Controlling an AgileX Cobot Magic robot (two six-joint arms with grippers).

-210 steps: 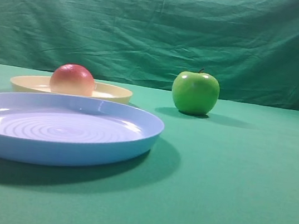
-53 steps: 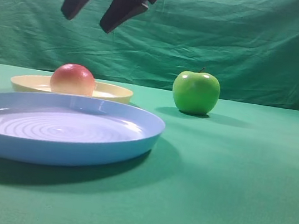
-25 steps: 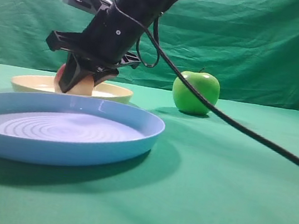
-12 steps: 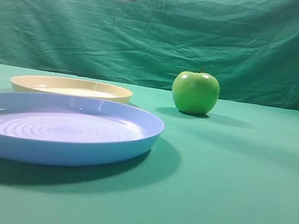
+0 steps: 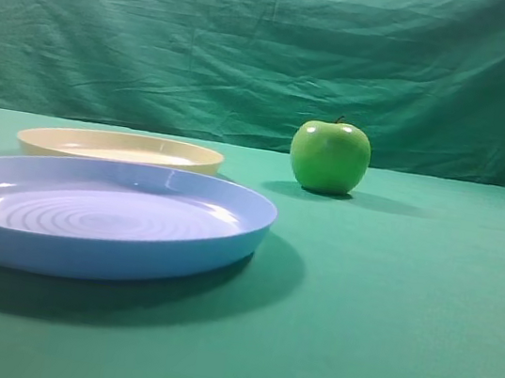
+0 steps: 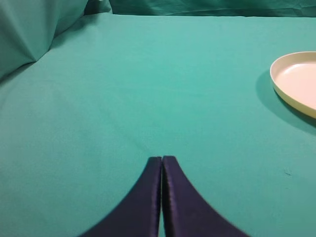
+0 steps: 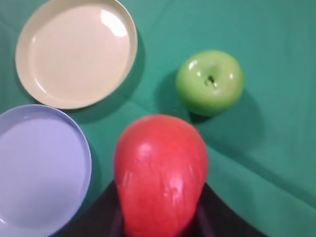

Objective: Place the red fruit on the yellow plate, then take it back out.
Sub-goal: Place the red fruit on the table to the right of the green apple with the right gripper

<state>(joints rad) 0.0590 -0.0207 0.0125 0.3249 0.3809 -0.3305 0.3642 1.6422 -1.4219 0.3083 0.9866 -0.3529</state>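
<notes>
Starting at the left, note that the left gripper (image 6: 162, 165) hangs low over bare green cloth (image 6: 123, 89) with its two fingers pressed together and nothing between them; only the edge of the yellow plate (image 6: 296, 81) shows at the right of its wrist view. Moving right in the high view, the blue plate (image 5: 128, 261) sits nearest the camera, with the yellow plate (image 5: 121, 147) just behind it, and you will see that the yellow plate now holds nothing, whereas earlier the red fruit sat on it with the right gripper closed around it. Further right, the green apple (image 5: 330, 156) stands where it stood before. Neither arm appears in the high view, since the right arm has lifted out of the top of it. Check the right wrist view: the right gripper (image 7: 160, 224) is clamped on the red fruit (image 7: 160, 185), held high above the cloth between the blue plate (image 7: 42, 168) and the green apple (image 7: 210, 81). Treat the fruit as taken back out of the plate; judged from this, only setting it down on the cloth remains.
</notes>
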